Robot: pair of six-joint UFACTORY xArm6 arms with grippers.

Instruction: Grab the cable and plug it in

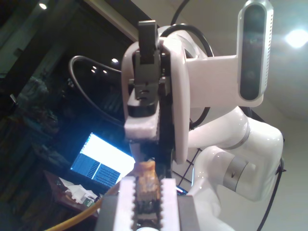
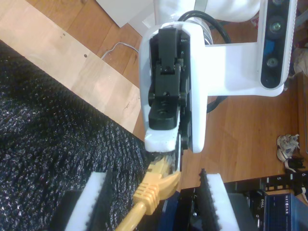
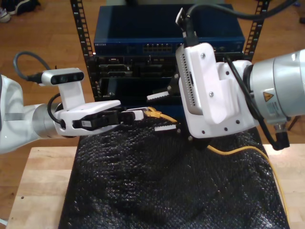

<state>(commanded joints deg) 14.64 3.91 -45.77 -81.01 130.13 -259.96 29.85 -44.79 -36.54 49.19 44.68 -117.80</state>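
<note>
Grippers: my first gripper (image 3: pixel 142 114) pinches the cable (image 3: pixel 238 151) plug, my second gripper (image 3: pixel 162 112) is partly open around it; a mistimed release could drop it.

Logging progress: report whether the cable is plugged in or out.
Out. The cable plug hangs above the black mat, clamped in my first gripper, short of the rack.

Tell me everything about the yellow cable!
The cable is thin and yellow-orange, with a ribbed, rubbery-looking boot at its end. My first gripper pinches that end, holding it roughly level above the black mat. The end sits between the open pads of my second gripper, and the rest trails toward the exterior view's right.
</note>
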